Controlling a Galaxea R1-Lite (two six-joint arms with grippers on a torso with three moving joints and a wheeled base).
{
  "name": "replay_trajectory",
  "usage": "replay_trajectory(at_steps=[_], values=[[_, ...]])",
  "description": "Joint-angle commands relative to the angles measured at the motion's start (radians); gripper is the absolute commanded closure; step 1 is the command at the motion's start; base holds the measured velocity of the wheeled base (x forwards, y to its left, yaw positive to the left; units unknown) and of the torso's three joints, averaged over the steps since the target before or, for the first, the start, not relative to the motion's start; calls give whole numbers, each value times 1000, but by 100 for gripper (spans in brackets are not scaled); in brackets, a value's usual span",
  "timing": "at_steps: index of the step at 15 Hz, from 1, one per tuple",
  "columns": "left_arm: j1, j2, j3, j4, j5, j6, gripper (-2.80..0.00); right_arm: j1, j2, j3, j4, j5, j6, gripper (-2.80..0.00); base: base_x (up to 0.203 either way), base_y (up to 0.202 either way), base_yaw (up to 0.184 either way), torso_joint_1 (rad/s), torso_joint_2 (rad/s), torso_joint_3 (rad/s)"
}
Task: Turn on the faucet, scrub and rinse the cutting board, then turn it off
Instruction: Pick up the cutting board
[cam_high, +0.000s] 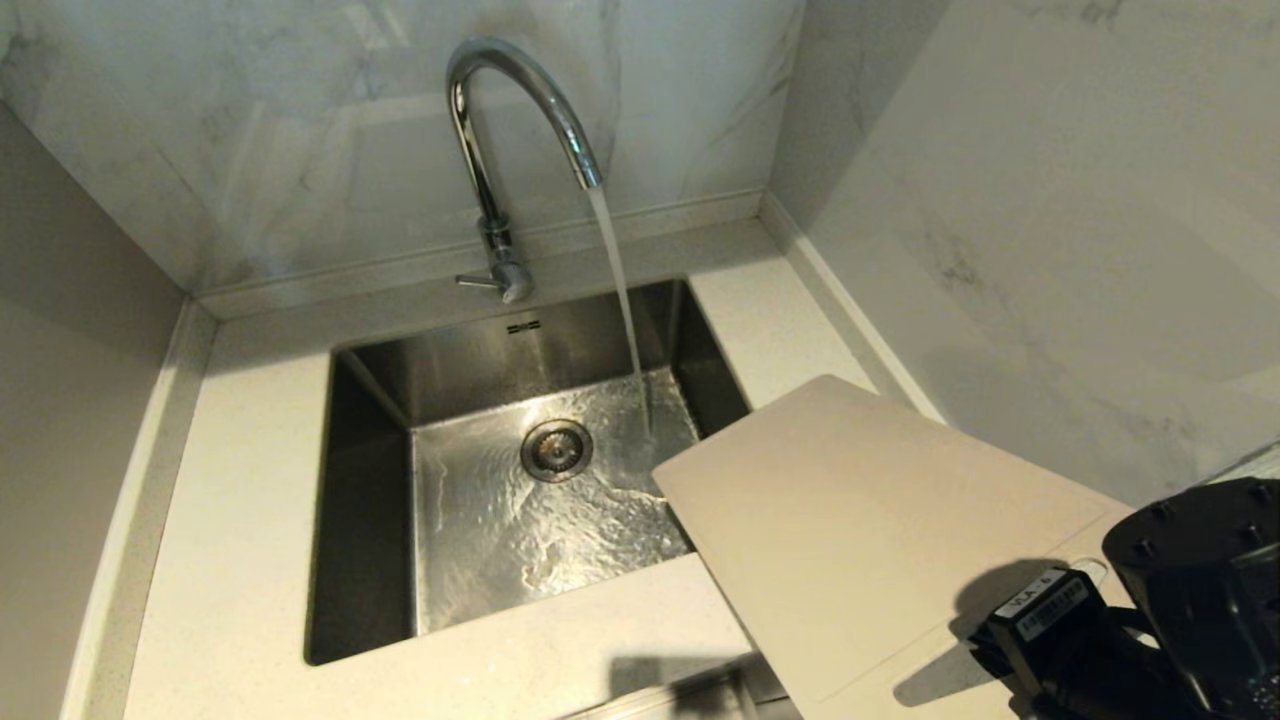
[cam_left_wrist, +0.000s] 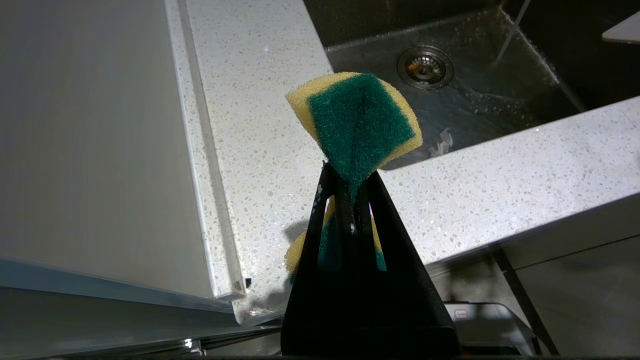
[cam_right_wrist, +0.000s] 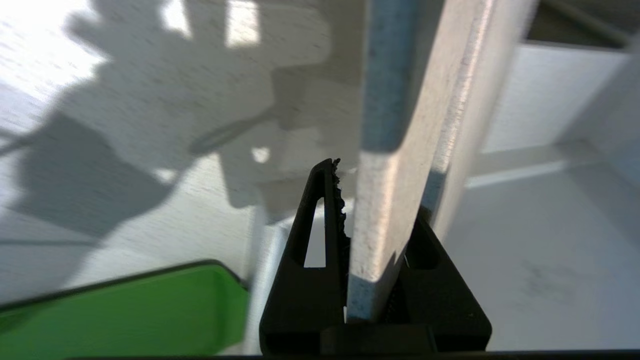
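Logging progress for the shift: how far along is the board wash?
Done: faucet running into the sink. In hand: right pincer grips the cutting board beside the stream; left pincer holds the sponge. Left: scrubbing, rinsing, shutting off water.

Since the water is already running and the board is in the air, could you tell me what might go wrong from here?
1. The right gripper pinches the cutting board by one edge only; it may slip or twist.
2. The stream from the faucet could splash off the tilted board onto the counter.
3. The left gripper squeezes the sponge by a narrow pinch; scrubbing may pull it free.
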Motion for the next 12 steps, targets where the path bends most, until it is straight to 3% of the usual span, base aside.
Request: replay_trajectory(at_steps=[1,3,12], values=[[0,1,3,0,0,0,0,-2,-36,-25,1,-2,-58,0,0,0,0,0,0,0],[0,1,3,0,0,0,0,-7,-58,-39,1,-2,-113,0,0,0,0,0,0,0],[1,1,3,0,0,0,0,-18,-136,-62,-3,8,-201,0,0,0,0,0,0,0]])
